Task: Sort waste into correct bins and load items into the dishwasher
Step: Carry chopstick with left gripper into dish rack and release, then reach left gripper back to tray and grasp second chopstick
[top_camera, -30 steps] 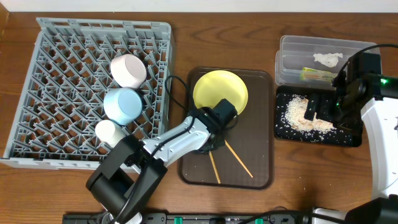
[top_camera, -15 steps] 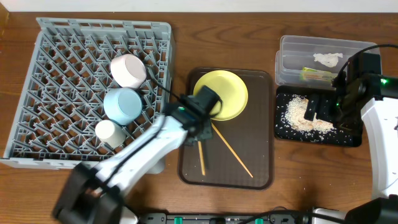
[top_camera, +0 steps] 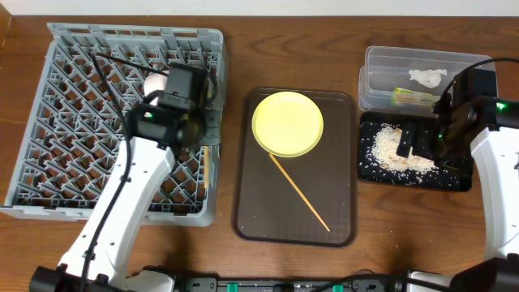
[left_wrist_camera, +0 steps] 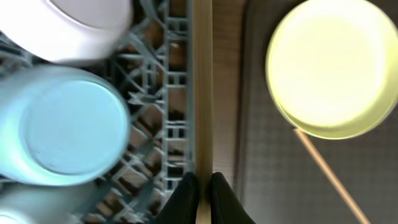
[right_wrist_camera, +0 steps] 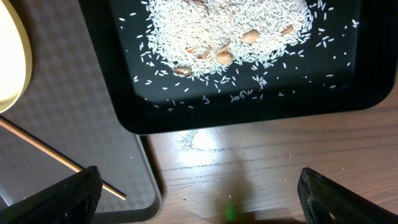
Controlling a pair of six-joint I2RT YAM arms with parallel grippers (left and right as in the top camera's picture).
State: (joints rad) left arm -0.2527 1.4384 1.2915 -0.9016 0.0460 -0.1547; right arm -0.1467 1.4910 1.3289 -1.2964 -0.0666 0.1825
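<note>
Loading chopsticks: on the left wrist camera, the left gripper (left_wrist_camera: pixel 202 194) pinches one thin pale chopstick (left_wrist_camera: pixel 202 87) along the right edge of the dish rack (left_wrist_camera: pixel 171 134), seemingly not yet released. Overhead, the second chopstick (top_camera: pixel 298 193) lies on the brown tray (top_camera: pixel 336 162) below the yellow plate (top_camera: pixel 287 123), next to fetch. Right wrist: the right gripper (right_wrist_camera: pixel 199 180) idles, fingers spread, by the black tray (right_wrist_camera: pixel 336 81)

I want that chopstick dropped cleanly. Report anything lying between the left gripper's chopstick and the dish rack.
Nothing visible does. The left gripper holds the chopstick directly over the right edge of the dish rack. The blue cup and white cups sit off to one side, apart from it.
</note>
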